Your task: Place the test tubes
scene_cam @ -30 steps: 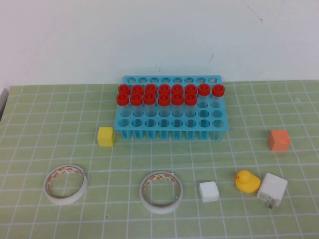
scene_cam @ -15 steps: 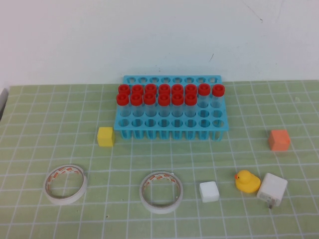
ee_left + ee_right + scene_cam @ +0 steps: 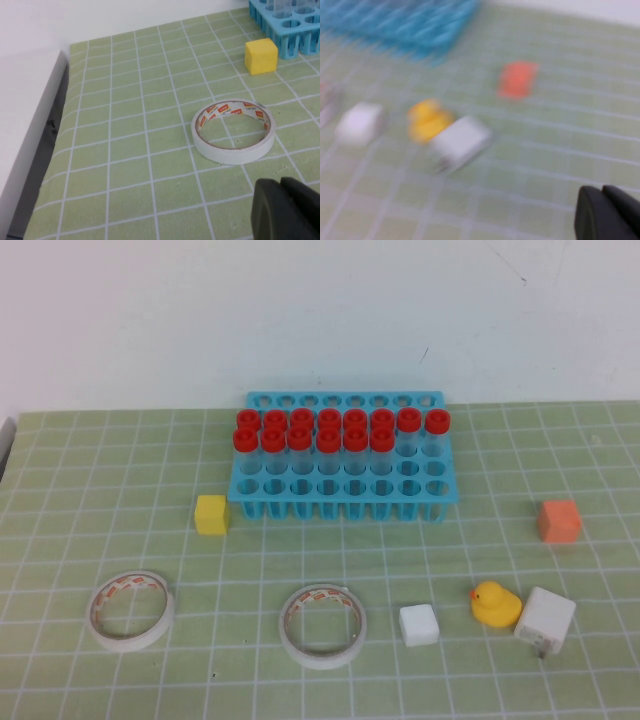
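A blue test tube rack (image 3: 342,498) stands at the back middle of the green mat, with several red-capped test tubes (image 3: 330,430) upright in its two middle rows. The rack's corner (image 3: 295,30) also shows in the left wrist view. Neither arm appears in the high view. My left gripper (image 3: 281,184) is shut and empty, held back toward the front, well short of a tape roll (image 3: 233,131). My right gripper (image 3: 602,192) is shut and empty above the mat, short of the white adapter (image 3: 460,142) and the duck (image 3: 426,120).
On the mat lie a yellow cube (image 3: 212,514), two tape rolls (image 3: 130,610) (image 3: 322,625), a white cube (image 3: 419,625), a yellow duck (image 3: 495,603), a white adapter (image 3: 546,620) and an orange cube (image 3: 559,522). A white ledge (image 3: 25,115) borders the mat's left edge.
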